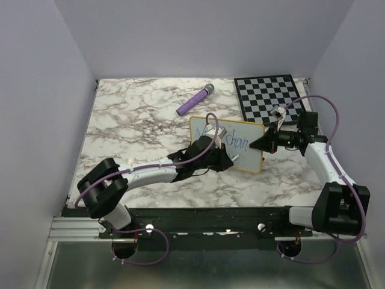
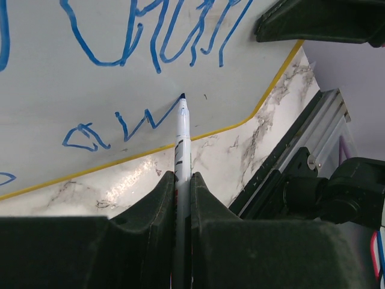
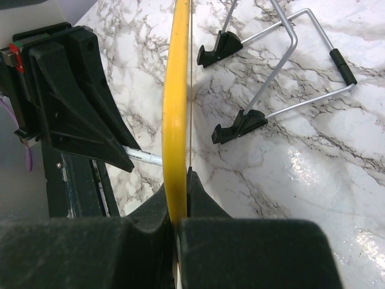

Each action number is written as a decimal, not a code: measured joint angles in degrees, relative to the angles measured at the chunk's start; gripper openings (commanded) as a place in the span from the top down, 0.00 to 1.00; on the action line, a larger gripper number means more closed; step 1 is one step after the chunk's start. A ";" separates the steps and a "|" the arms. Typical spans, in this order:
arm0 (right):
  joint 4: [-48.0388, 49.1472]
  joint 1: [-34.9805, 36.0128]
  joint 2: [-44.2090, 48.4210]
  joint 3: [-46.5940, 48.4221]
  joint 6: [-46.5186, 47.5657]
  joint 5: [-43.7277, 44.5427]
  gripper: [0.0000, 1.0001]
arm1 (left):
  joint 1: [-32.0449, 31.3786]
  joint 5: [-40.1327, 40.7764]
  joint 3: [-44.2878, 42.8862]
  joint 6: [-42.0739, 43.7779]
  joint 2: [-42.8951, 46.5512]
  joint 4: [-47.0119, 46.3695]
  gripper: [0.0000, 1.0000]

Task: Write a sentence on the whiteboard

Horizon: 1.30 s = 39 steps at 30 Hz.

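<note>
You have one whiteboard (image 1: 249, 158), yellow-framed, standing at a tilt on the marble table (image 1: 132, 126), right of centre and just in front of the checkered board (image 1: 269, 96). One sentence (image 1: 236, 143) in blue marker; its lower line so far ends in "aw". Your left tool (image 2: 181, 178) is clamped on a marker (image 2: 181, 129), tip touching the board at the end of the "w". Your right tool (image 3: 178, 201) is clamped on the board's yellow edge. One wire stand (image 3: 283, 66) with black feet, behind the board. One purple toy microphone (image 1: 195, 100), lying well apart at the back.
</note>
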State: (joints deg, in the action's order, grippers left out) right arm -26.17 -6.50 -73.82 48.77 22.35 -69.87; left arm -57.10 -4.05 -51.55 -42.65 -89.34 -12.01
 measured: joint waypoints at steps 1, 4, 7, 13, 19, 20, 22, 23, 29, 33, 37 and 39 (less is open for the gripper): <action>0.00 0.00 0.00 0.00 0.00 0.00 0.99 | 0.04 0.00 -0.37 0.04 0.00 0.17 1.00; -0.02 0.00 0.00 0.00 0.00 -0.02 0.99 | 0.04 -0.02 -0.50 0.22 0.17 0.15 1.00; -0.22 0.00 0.00 0.00 -0.04 -0.02 0.99 | 0.04 0.00 0.74 0.20 1.81 0.17 1.00; -0.44 0.00 0.00 0.00 -0.02 -0.04 0.99 | 0.11 0.15 5.20 0.33 10.23 1.46 1.00; -0.44 0.00 0.02 0.00 -0.07 -0.02 0.99 | 0.11 0.35 7.37 0.39 12.13 0.11 1.00; -0.44 0.00 0.02 0.00 -0.07 -0.02 0.99 | 0.09 0.33 7.89 0.37 12.09 -0.37 1.00; -0.44 0.00 0.04 0.00 -0.09 -0.02 0.99 | 0.07 0.33 9.09 0.15 12.00 -1.42 1.00; -0.44 0.00 0.07 0.00 -0.26 -0.02 0.99 | 0.02 0.33 9.77 0.04 11.96 -2.08 1.00; -0.44 0.00 0.07 0.00 -0.31 -0.02 0.99 | -0.39 0.31 12.70 -0.55 11.91 -6.86 1.00; -0.44 0.00 0.07 0.00 -0.37 -0.02 0.99 | -0.76 0.37 14.73 -1.33 11.87 -9.90 1.00; -0.44 0.00 0.07 0.00 -0.50 -0.02 0.99 | -0.98 0.70 16.11 -1.86 11.87 -12.22 1.00; -0.42 0.00 0.07 0.00 -0.52 -0.02 0.99 | -1.25 1.03 16.96 -2.21 11.87 -13.38 1.00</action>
State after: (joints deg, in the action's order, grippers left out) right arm -26.59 -6.50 -73.76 48.77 21.82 -69.89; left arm -58.35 -3.03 -34.59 -44.86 -77.47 -25.39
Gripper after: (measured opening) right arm 0.068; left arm 0.193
